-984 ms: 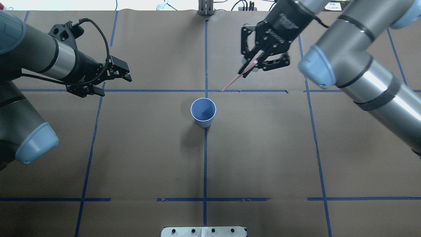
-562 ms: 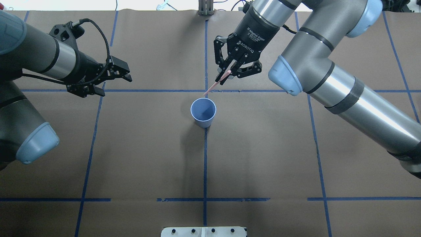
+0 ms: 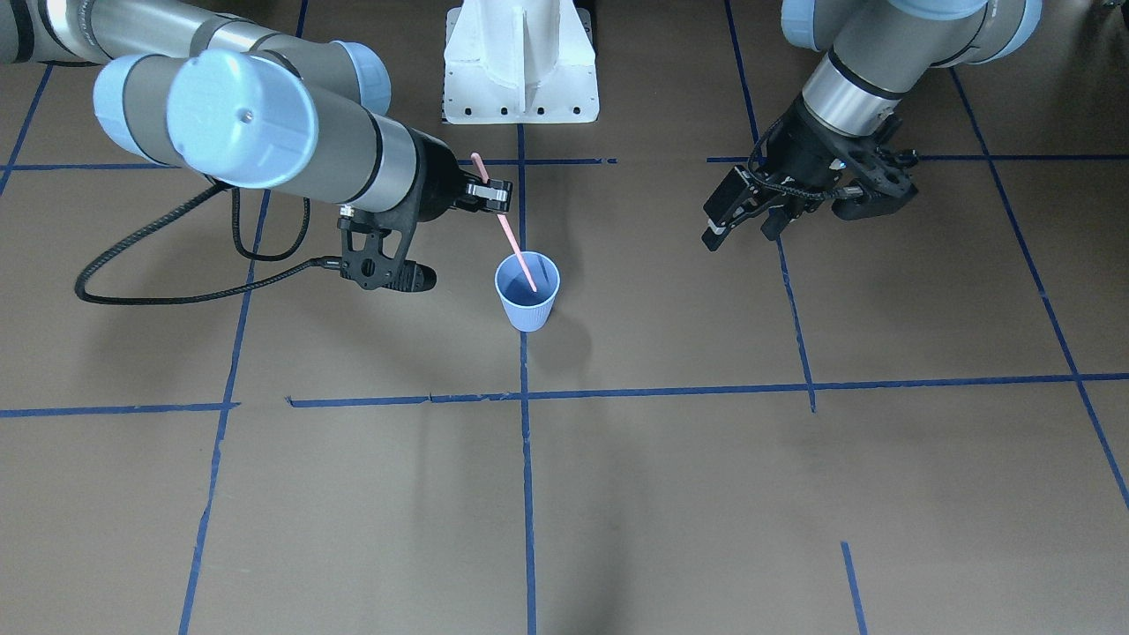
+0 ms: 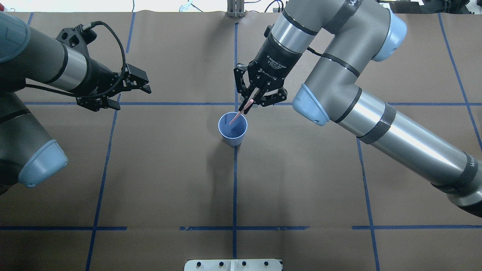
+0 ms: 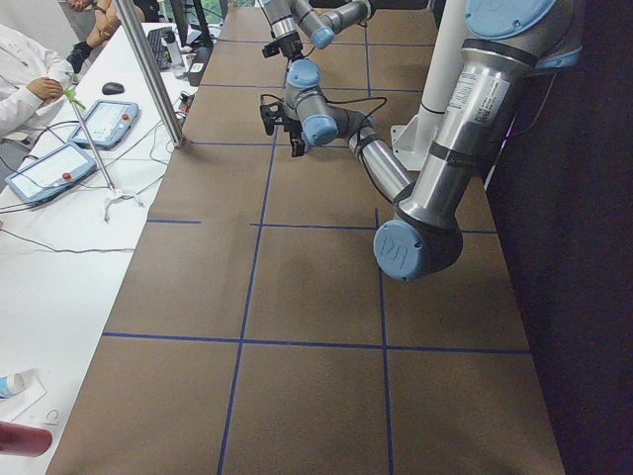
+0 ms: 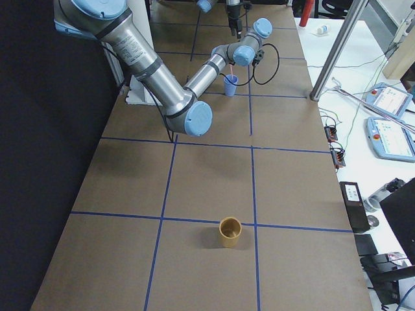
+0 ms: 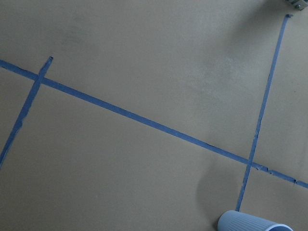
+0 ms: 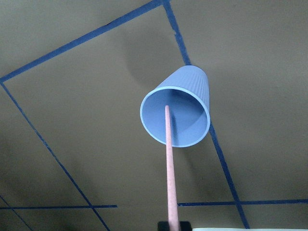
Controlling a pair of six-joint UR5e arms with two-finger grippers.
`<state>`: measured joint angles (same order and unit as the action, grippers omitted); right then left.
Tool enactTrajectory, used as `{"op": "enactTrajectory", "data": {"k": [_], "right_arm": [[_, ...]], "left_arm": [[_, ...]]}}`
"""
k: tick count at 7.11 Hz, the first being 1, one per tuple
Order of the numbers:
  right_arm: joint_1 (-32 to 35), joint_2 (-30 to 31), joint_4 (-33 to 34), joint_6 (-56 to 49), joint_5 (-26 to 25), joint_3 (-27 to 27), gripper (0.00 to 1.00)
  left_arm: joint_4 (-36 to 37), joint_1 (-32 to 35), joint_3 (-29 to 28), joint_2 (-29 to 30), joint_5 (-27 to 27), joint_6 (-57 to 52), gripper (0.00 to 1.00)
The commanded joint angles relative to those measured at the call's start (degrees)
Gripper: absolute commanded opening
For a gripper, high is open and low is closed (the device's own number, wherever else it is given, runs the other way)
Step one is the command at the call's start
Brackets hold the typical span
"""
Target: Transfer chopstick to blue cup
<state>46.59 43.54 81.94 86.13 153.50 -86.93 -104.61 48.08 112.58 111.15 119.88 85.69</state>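
Note:
The blue cup (image 4: pixel 234 140) stands upright at the table's middle on a blue tape line. It also shows in the front view (image 3: pixel 527 310), the right wrist view (image 8: pixel 192 86) and the left wrist view (image 7: pixel 250 224). My right gripper (image 4: pixel 250 102) is shut on the pink chopstick (image 4: pixel 238 114) just behind the cup. The chopstick (image 3: pixel 510 236) slants down, and its lower tip is inside the cup's mouth (image 8: pixel 168 139). My left gripper (image 4: pixel 147 84) is open and empty, far to the cup's left.
The white robot base (image 3: pixel 520 62) stands at the table's near edge. A brown cup (image 6: pixel 230 231) stands far off at the table's right end. Blue tape lines (image 4: pixel 169 104) cross the brown paper. A metal post (image 4: pixel 235 9) stands at the far edge.
My right arm has swung left and toward the cup with the chopstick. The chopstick's tip has gone from over the tape line into the cup's mouth. The left arm has not moved.

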Motion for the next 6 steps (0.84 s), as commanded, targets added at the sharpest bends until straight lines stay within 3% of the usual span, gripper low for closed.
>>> {"op": "enactTrajectory", "data": {"k": [1,2,3,5,6], "right_arm": [[-1.4,-0.9,-2.2,0.0,-1.4,3.7,0.06],[-2.0,-1.0,-3.5,-0.1,-1.4,4.3,0.11],[-2.4,-0.9,-3.5,-0.1,-1.5,4.4,0.25],[-2.8,-1.0,-3.7,0.2,-3.5,4.4,0.99],[-2.7,-0.8,-3.7,0.2,-3.6,4.1,0.99]], "left_arm": [[-0.1,0.0,0.1,-0.1,0.0,0.1,1.00],[-0.1,0.1,0.2,-0.1,0.0,0.1,1.00],[-0.1,0.0,0.1,0.0,0.0,0.1,1.00],[0.0,-0.1,0.0,0.0,0.0,0.1,1.00],[0.0,-0.1,-0.1,-0.1,0.0,0.1,1.00]]}}
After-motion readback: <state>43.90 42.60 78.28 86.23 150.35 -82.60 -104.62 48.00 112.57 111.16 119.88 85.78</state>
